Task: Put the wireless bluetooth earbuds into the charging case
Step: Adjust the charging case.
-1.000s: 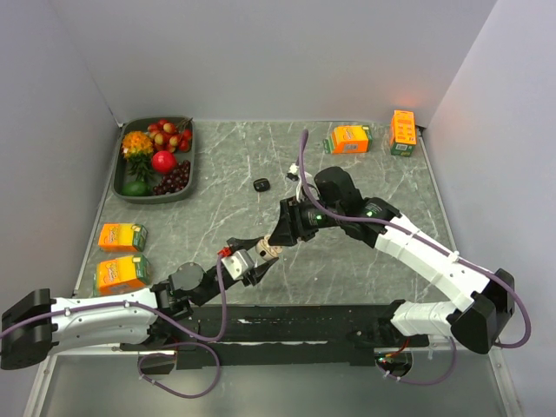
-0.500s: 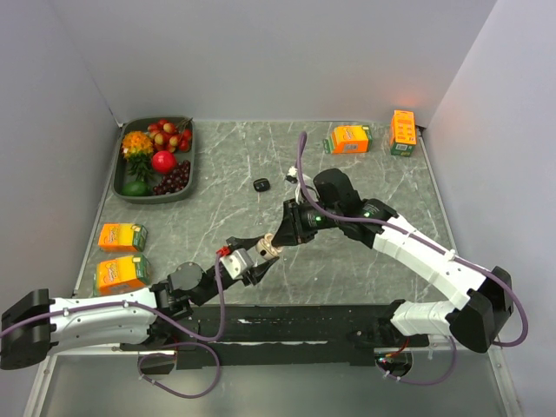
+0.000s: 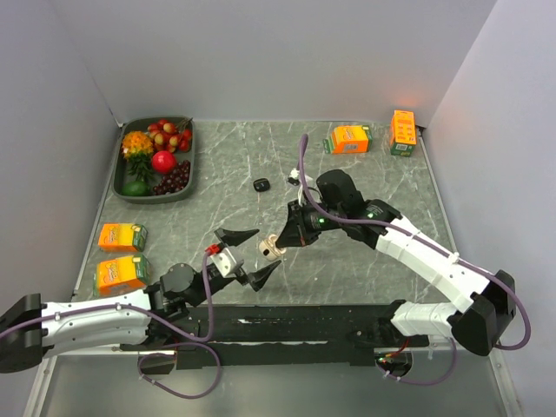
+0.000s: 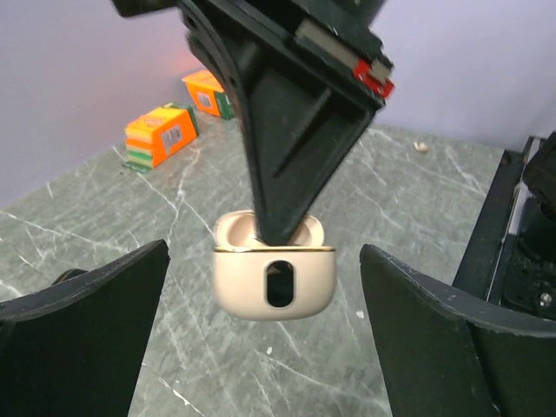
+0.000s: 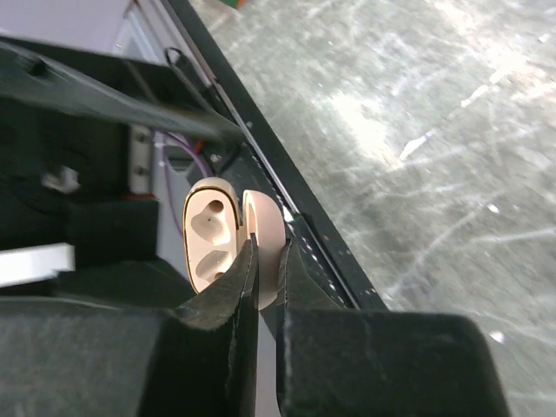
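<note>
In the top external view, the left gripper [image 3: 250, 255] is seen well above the near part of the table [image 3: 217, 204], its two fingers spread wide apart. The charging case [image 3: 269, 249] is held above the table at the tip of the right gripper [image 3: 280, 241], roughly between the left fingers and touched by neither. A small black item [image 3: 261, 184] lies on the table farther back, well apart from both grippers; it is too small to be identified. A tray of fruit [image 3: 153, 199] is set at the far left. Two orange cartons [image 3: 121, 274] lie by the left edge, and two far cartons [image 3: 350, 138] lie near the back right.

In the left wrist view, the left fingers [image 4: 78, 339] are shown wide at either side of the frame, and the pale case hangs in the open space between them. Its lid is open. A dark finger [image 4: 287, 148] of the right gripper comes down from above and enters the open top. An oval opening is visible in the case's front face. The far cartons are seen behind, at the upper left.

In the right wrist view, the right fingers [image 5: 217, 339] are drawn almost together, and the case is pinched between them. One fingertip appears to sit in the gap between the body and the lid. The other fingertip is pressed on the lid's outer side. The case is turned so that two moulded hollows in its body are visible.
</note>
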